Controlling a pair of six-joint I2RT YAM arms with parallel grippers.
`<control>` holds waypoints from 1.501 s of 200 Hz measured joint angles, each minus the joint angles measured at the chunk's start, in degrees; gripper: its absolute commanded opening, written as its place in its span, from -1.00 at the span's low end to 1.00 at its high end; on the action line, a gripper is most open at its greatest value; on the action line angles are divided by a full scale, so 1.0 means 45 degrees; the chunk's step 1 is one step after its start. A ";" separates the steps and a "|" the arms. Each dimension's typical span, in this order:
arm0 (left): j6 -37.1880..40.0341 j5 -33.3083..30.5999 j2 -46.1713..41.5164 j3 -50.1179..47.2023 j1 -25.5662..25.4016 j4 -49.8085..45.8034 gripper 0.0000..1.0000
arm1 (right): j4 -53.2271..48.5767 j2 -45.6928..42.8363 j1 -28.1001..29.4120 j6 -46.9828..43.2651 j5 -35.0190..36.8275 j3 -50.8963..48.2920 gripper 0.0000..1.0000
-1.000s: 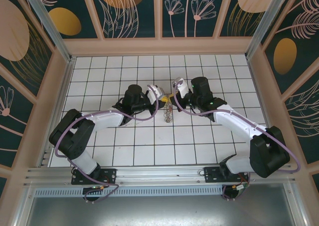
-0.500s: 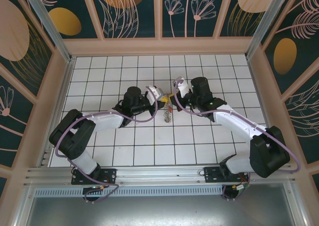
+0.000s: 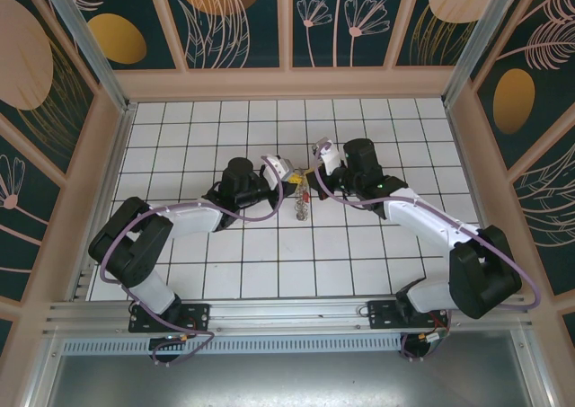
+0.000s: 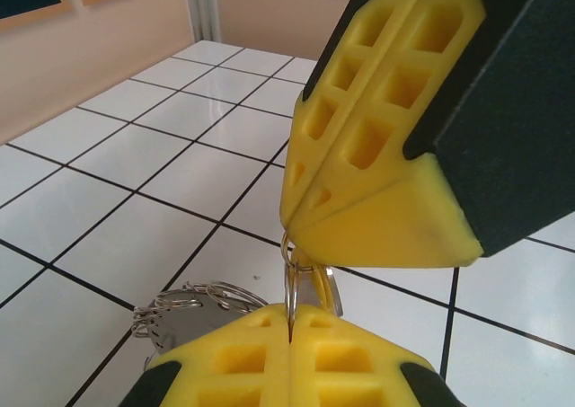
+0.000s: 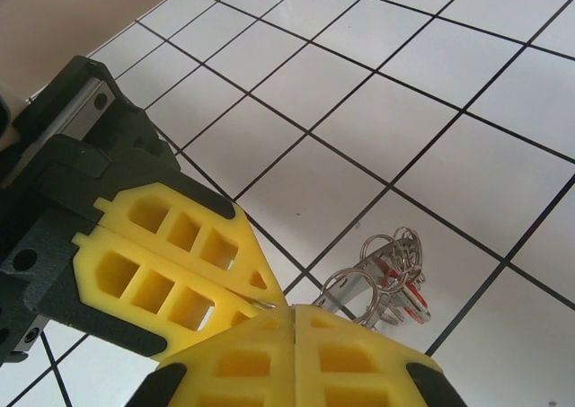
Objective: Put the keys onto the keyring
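Top external places both grippers tip to tip just beyond the middle of the tiled table [image 3: 225, 272], a little nearer its far edge than its near one. We see the left gripper [image 3: 291, 175] and the right gripper [image 3: 314, 175] almost touching. The keyring [image 3: 304, 209] sits just below them toward the near edge (we cannot tell whether it hangs free or rests on the tiles).

From the left wrist, we see the left pads pressed together with a thin wire loop of the keyring caught in their seam. The right gripper's yellow pads, also pressed together, nip the top of that same loop.

From the right wrist, the rest of the keyring appears as a bunch of small metal loops just beyond the closed pads, with the red heads of the keys [image 5: 409, 297] tucked among them. Both arms reach in from the near edge, elbows out toward the side edges.
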 measured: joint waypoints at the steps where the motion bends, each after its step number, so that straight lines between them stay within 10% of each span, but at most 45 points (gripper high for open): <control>1: 0.0000 0.0005 0.0000 0.0000 0.0000 0.0000 -1.00 | 0.0000 0.0000 0.0000 0.0010 0.0000 0.0000 -1.00; 300: 0.0058 0.0015 0.0000 0.0087 0.0000 -0.0112 -0.53 | 0.0165 -0.0078 -0.0155 -0.0199 -0.0748 -0.0015 -1.00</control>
